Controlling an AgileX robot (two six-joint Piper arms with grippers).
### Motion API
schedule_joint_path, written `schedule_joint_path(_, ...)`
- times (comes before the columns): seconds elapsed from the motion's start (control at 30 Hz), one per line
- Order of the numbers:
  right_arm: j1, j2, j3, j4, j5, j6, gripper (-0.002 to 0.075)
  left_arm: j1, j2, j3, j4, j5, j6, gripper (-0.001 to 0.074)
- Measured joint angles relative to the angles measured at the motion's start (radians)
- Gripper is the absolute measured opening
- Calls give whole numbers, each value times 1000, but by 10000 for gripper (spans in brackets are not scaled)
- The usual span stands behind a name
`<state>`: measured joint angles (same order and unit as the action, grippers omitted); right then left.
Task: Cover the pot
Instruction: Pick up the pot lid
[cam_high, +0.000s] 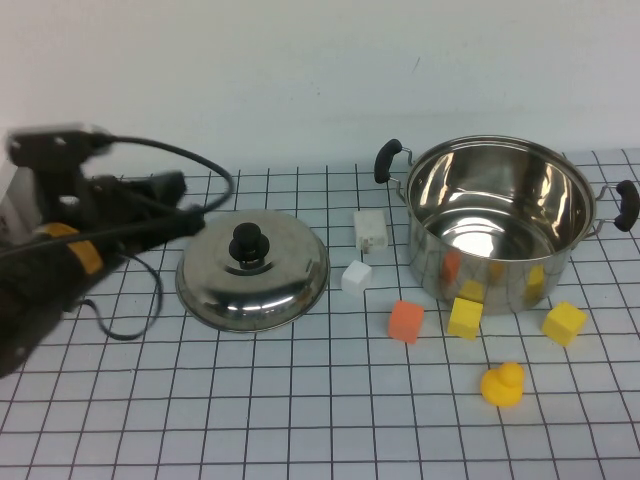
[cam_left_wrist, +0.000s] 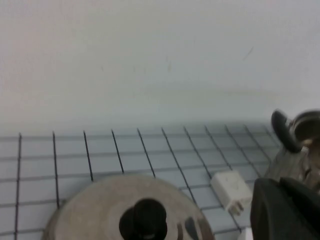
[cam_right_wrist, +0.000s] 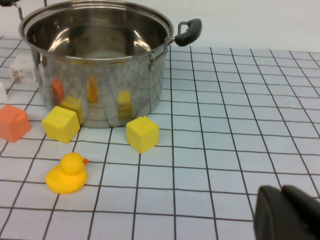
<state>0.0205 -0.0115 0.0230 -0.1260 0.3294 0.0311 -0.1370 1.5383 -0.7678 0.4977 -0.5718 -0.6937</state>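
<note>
The shiny steel pot (cam_high: 430, 262) with two black side handles stands open at the right back of the table. It also shows in the right wrist view (cam_right_wrist: 100, 85) and at the edge of the left wrist view (cam_left_wrist: 300, 145). The domed steel lid (cam_high: 285, 285) with a black knob (cam_high: 247, 243) lies on the table left of the pot. It also shows in the left wrist view (cam_left_wrist: 85, 210). My left gripper (cam_high: 188, 218) is just left of the lid, shut and empty, and shows in its wrist view (cam_left_wrist: 282, 200). My right gripper (cam_right_wrist: 282, 207) is shut and empty over bare table near the pot, out of the high view.
A white charger (cam_high: 371, 229) and a white cube (cam_high: 356, 276) lie between lid and pot. An orange block (cam_high: 405, 321), two yellow blocks (cam_high: 465, 318) (cam_high: 564, 323) and a yellow duck (cam_high: 502, 384) lie in front of the pot. A wall runs behind the table.
</note>
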Motion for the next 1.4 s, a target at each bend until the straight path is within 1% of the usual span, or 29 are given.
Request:
schedule_joint_path(0.13,0,0,0,0,0,0,9,-15,148,-24,-56,-75,70,-2)
schedule_joint_path(0.27,0,0,0,0,0,0,9,-18,288,-36,-120,-215,167,-2)
schedule_joint_path(0.33,0,0,0,0,0,0,9,-20,347,-59,-150,-252,199,10)
schedule_joint_path(0.37,0,0,0,0,0,0,9,-20,379,-73,-165,-261,217,29)
schedule_joint_path(0.43,0,0,0,0,0,0,9,-20,433,-104,-189,-271,243,91)
schedule_joint_path(0.47,0,0,0,0,0,0,9,-20,460,-122,-196,-272,250,143)
schedule_joint_path(0.53,0,0,0,0,0,0,9,-22,509,-156,-205,-275,254,262)
schedule_joint_path(0.6,0,0,0,0,0,0,9,-30,548,-194,-209,-273,265,398)
schedule_joint_path(0.63,0,0,0,0,0,0,9,-37,562,-212,-209,-261,267,450)
schedule_joint_path(0.67,0,0,0,0,0,0,9,-41,579,-235,-209,-246,268,486)
schedule_joint_path(0.73,0,0,0,0,0,0,9,-51,611,-292,-209,-214,270,519)
schedule_joint_path(0.8,0,0,0,0,0,0,9,-60,652,-355,-209,-183,270,536)
schedule_joint_path(0.97,0,0,0,0,0,0,9,-63,747,-471,-212,-155,283,545)
schedule_joint_path(1.23,0,0,0,0,0,0,9,-63,813,-499,-241,-151,357,542)
schedule_joint_path(1.33,0,0,0,0,0,0,9,-63,824,-499,-239,-151,360,503)
schedule_joint_path(1.4,0,0,0,0,0,0,9,-63,826,-501,-237,-151,362,438)
